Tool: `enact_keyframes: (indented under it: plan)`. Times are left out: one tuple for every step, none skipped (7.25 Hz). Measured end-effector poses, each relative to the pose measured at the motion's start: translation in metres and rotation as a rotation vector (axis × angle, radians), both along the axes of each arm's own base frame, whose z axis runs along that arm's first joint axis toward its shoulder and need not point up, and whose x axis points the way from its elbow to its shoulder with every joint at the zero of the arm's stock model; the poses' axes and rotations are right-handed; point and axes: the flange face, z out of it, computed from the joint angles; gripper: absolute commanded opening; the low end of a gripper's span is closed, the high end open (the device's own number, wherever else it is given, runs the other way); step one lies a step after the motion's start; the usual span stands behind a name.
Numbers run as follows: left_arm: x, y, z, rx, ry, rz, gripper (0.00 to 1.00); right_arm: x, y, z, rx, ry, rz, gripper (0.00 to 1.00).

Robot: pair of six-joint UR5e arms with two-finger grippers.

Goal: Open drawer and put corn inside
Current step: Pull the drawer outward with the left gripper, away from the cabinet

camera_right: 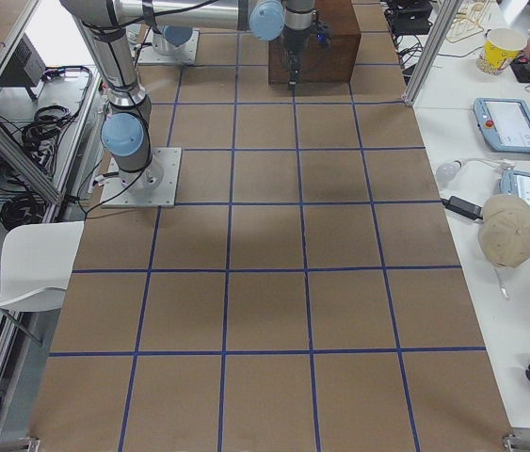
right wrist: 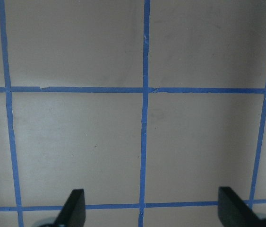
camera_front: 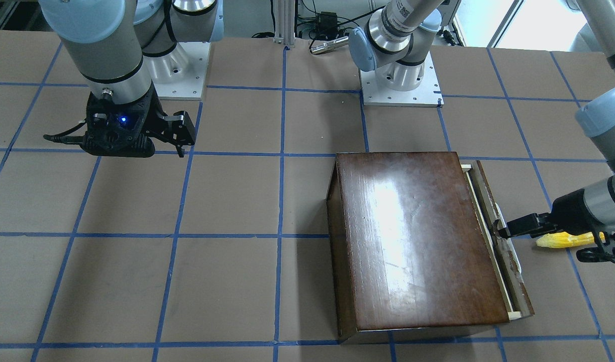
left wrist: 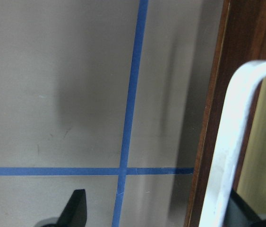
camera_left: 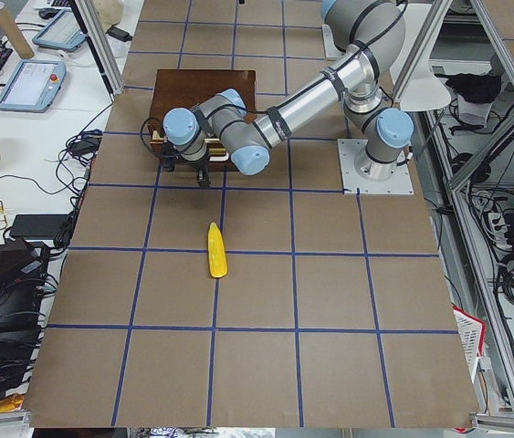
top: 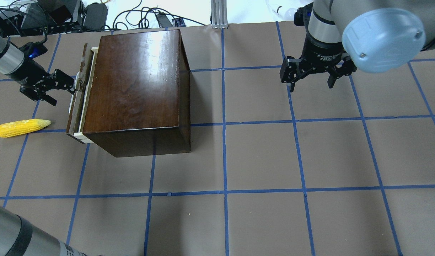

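Observation:
The dark-brown box stands on the table's left half. Its drawer is out a small way, and a strip of pale wood shows behind the worn front panel. My left gripper is open at the drawer's white handle. One finger sits on the handle's drawer side, the other hangs over bare table. The yellow corn lies on the table beside the drawer front, below that gripper. My right gripper is open and empty, well away to the right.
The table top is brown paper with a blue tape grid. The arm bases stand at the robot's side. Cables and monitors lie beyond the far edge.

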Motion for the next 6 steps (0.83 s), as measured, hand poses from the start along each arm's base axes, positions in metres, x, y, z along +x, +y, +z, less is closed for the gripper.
enact_keyframes:
  plan:
    - [0.011,0.003,0.0,-0.001,-0.003,0.005,1.0,0.0,0.0,0.0,0.0,0.0,0.0,1.0]
    - [0.021,0.006,0.0,-0.005,-0.003,0.005,1.0,0.0,0.0,0.0,-0.001,0.0,0.0,1.0]
    - [0.028,0.008,0.001,-0.009,-0.004,0.001,1.0,0.0,0.0,0.0,0.0,0.0,0.0,1.0]
    - [0.031,0.009,0.001,-0.011,-0.006,0.001,1.0,0.0,0.0,0.0,0.001,0.0,0.0,1.0]
    - [0.036,0.011,0.001,-0.009,-0.012,0.0,1.0,0.0,0.0,0.0,0.001,0.0,0.0,1.0]
    - [0.042,0.012,0.0,-0.006,-0.02,-0.007,1.0,0.0,0.0,0.0,0.0,0.0,0.0,1.0]
